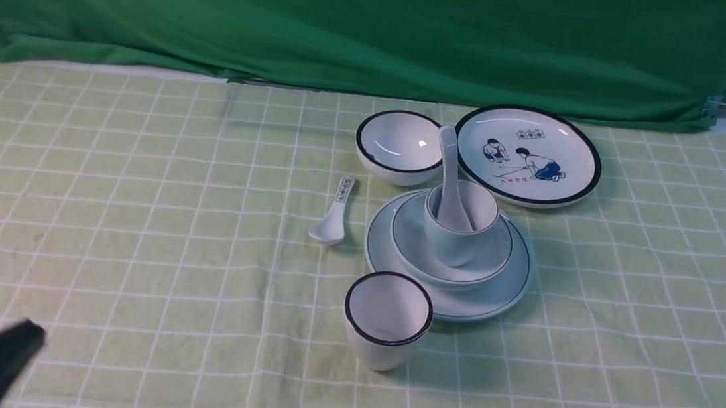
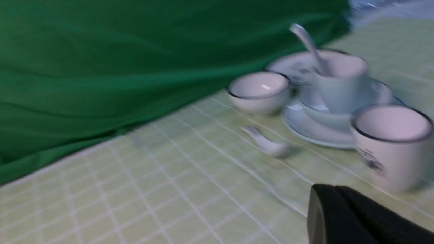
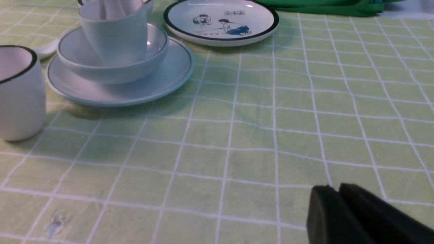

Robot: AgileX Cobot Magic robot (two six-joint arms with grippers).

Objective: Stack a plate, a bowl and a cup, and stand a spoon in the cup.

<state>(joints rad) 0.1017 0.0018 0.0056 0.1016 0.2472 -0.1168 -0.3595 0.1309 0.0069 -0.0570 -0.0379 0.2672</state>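
Plate (image 1: 454,299), bowl (image 1: 418,249) and cup (image 1: 456,236) sit stacked right of the counter's middle, with the spoon (image 1: 451,172) standing in the cup (job looks done). Left end effector (image 2: 339,210) is closed and empty; right end effector (image 3: 339,210) is nearly closed, holding nothing.

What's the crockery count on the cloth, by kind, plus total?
Plates: 2, the plain plate and the picture plate
Bowls: 2, the shallow bowl and the black-rimmed bowl
Cups: 2, the plain cup and the black-rimmed cup
Spoons: 2, the plain spoon and the printed spoon
Total: 8
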